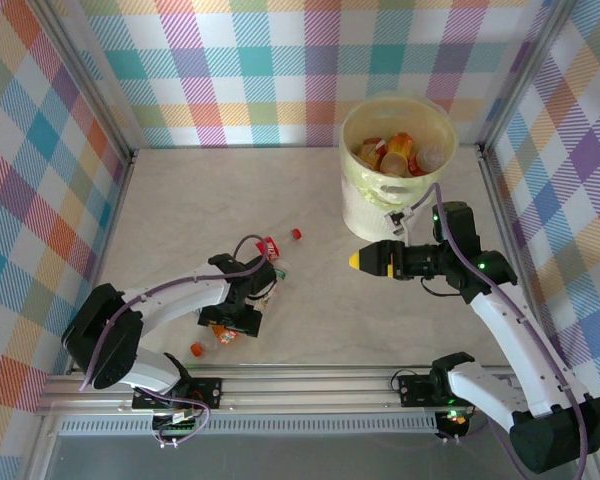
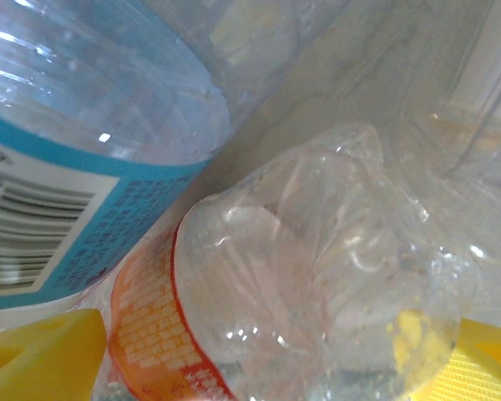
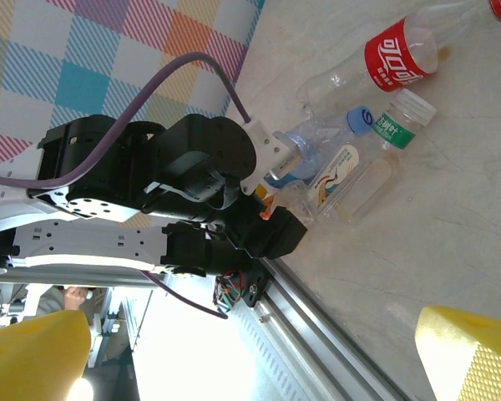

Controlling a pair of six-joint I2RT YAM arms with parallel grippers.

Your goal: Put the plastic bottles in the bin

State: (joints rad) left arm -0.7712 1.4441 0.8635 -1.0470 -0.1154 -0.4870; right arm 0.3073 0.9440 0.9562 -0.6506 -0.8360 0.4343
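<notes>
**Left claw** (image 1: 243, 312): down on a cluster of plastic bottles (image 1: 225, 335) lying on the table (image 1: 180, 200).
- Its yellow fingers (image 2: 42, 359) stand on either side of a crushed orange-labelled bottle (image 2: 317, 276). Whether they press it or merely bracket it cannot be told.
- A blue-labelled bottle (image 2: 75, 167) lies just beyond the fingertips, close against the crushed one.
- Further ahead of the claw lie a red-labelled bottle (image 3: 398, 54) and a green-labelled bottle (image 3: 392, 125), side by side.
- An orange cap (image 1: 196, 349) sits behind the claw and a red cap (image 1: 296, 234) ahead of it.

**Right claw** (image 1: 355, 260): spread wide with nothing between its fingers. It hangs just beside the bin (image 1: 365, 200) and points toward the left claw.

**Bin:** several bottles in the bin (image 1: 395, 155) are heaped together.

**Assessment:** part of the task appears done. At least four bottles are outstanding, all of them by the left claw.
</notes>
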